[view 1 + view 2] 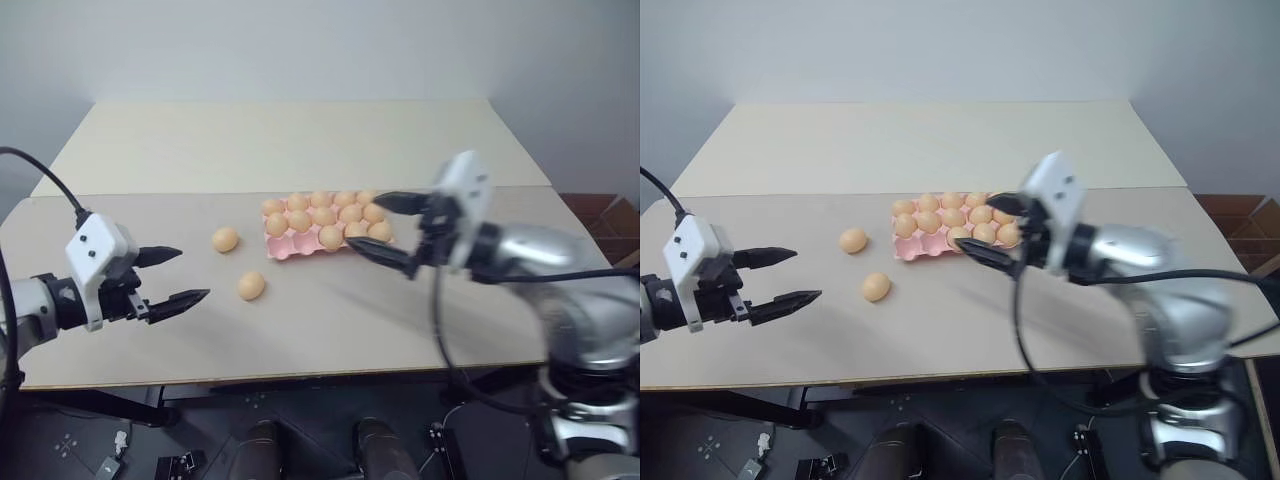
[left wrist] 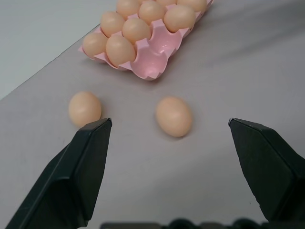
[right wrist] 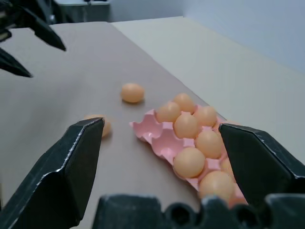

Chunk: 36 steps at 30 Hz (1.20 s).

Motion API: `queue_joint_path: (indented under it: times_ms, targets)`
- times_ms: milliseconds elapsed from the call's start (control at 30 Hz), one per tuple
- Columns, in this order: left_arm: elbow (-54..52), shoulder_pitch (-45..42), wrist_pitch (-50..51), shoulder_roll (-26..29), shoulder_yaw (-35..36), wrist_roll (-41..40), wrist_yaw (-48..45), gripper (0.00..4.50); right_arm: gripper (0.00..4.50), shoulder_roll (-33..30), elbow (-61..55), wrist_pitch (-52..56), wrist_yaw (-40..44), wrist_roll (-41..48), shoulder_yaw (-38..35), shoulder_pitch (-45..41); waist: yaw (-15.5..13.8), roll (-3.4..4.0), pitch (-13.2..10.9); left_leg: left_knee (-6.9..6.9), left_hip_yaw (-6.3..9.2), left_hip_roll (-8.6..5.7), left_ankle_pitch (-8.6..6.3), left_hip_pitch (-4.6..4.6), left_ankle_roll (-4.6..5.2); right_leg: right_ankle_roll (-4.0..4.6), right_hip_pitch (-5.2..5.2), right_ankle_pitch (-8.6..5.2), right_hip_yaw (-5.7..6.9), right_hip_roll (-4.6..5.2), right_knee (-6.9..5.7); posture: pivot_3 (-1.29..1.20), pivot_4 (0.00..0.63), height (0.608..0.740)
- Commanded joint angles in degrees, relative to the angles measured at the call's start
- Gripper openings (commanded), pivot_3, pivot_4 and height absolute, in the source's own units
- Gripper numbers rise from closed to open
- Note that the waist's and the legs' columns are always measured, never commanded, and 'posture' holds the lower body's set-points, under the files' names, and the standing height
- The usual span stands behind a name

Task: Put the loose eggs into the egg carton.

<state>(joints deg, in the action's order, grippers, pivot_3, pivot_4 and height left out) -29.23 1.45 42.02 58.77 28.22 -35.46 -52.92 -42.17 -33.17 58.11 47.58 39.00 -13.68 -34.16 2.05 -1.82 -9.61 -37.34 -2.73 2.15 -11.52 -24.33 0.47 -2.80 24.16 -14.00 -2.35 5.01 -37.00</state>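
Two loose eggs lie on the tan table left of the egg carton [image 1: 290, 250]: one egg [image 1: 225, 239] farther back, the other egg [image 1: 251, 286] nearer the front. The pink carton holds several eggs, and a couple of cups [image 2: 159, 52] at its near left corner are bare. My left gripper [image 1: 193, 273] hovers open and empty, left of the loose eggs and pointing toward them. Over the carton's near right side, my right gripper [image 1: 364, 222] is raised above the eggs, open with nothing between its fingers.
A second cream table [image 1: 290, 140] adjoins at the back, with a seam between the two. The near table edge [image 1: 300, 375] runs under my right arm. A brown cardboard box [image 1: 600, 215] stands beyond the table's right side.
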Motion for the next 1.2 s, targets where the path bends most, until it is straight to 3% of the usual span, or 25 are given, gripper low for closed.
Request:
queue_joint_path:
  times_ms: [33,233,467,733,1200]
  targets:
    - [-2.0,0.7,0.7,1.8,2.9,0.8,0.6,4.25,4.46,-8.7,-0.1,3.1,7.5,10.1,-10.2,-0.2,-0.1,0.00,0.0,0.04,0.00,0.00,0.00,0.06,0.00,0.02,-0.06,-0.02,0.00,-0.01,0.01,0.00,0.150,0.740]
    - [-2.2,1.5,1.3,2.4,2.0,1.9,1.4,4.25,4.46,-20.3,3.8,2.1,11.9,13.4,-15.5,2.1,0.1,-0.01,0.0,0.05,-0.10,0.04,0.00,0.10,0.00,0.06,-0.03,-0.04,-0.06,-0.02,0.04,0.00,0.150,0.740]
    - [-3.4,1.6,2.8,2.5,-0.9,3.5,3.6,4.38,4.49,-25.1,2.0,0.2,15.6,14.7,-16.7,7.9,-0.3,-0.01,0.0,0.04,-0.11,0.03,0.00,0.05,0.00,0.04,-0.01,-0.05,-0.08,-0.02,0.08,0.00,0.150,0.740]
    - [-3.0,-2.6,4.9,-1.8,-10.3,5.3,9.8,4.38,4.49,-25.9,-0.3,-3.4,15.4,15.0,-14.3,9.8,-1.2,-0.01,0.0,0.01,-0.12,0.03,0.00,0.06,0.00,0.04,-0.03,-0.05,-0.09,-0.02,0.09,0.00,0.150,0.740]
    - [8.0,-16.7,3.8,-13.1,-28.6,12.3,15.2,4.38,4.49,-26.9,0.4,-6.9,15.7,15.3,-9.8,7.0,-1.4,-0.03,0.0,-0.07,-0.07,-0.02,0.00,0.00,0.01,-0.01,-0.07,-0.03,-0.09,-0.03,0.09,0.00,0.150,0.740]
